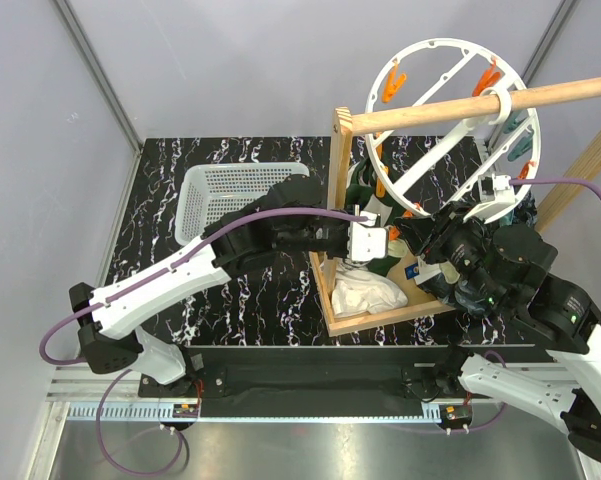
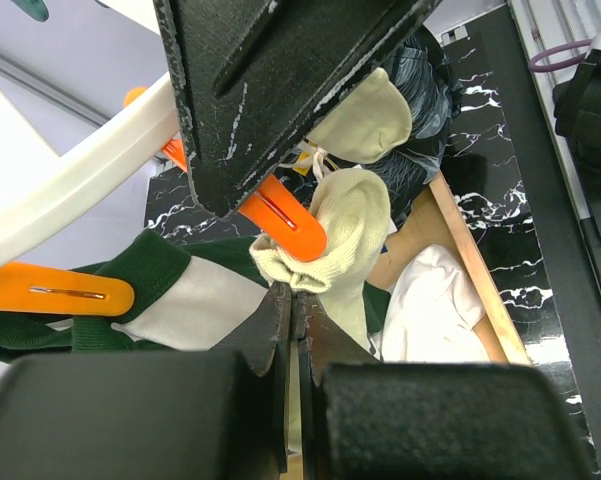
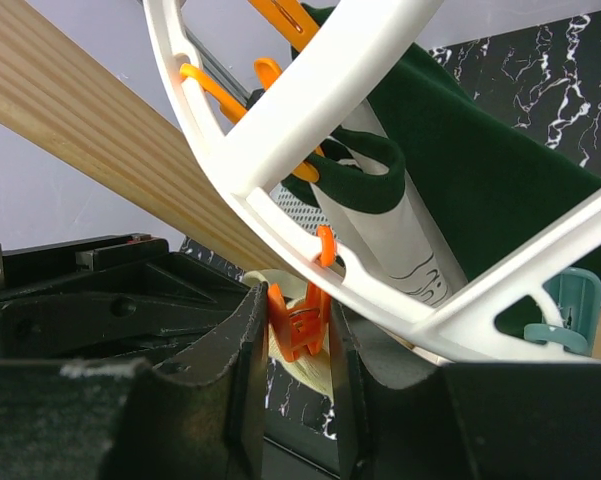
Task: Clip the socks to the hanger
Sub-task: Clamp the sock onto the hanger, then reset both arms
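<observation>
Right pincer (image 3: 295, 310) squeezes orange plastic peg (image 3: 298, 338); left pincer (image 2: 292, 300) grips pale cream fabric sock (image 2: 350, 215); I should feed cuff deep before release.

socks (image 2: 355, 215): soft knit cloth | hanger (image 3: 320, 95): glossy plastic | rod (image 1: 560, 93): bare wood, seemingly matt

The top view looks down from above and behind the counter's (image 1: 160, 190) near edge, taking in the whole counter. Both wrist views sit very close to the hanger (image 1: 450, 42) (image 2: 70, 180) (image 3: 280, 130), angled downward; all three share it.
</observation>
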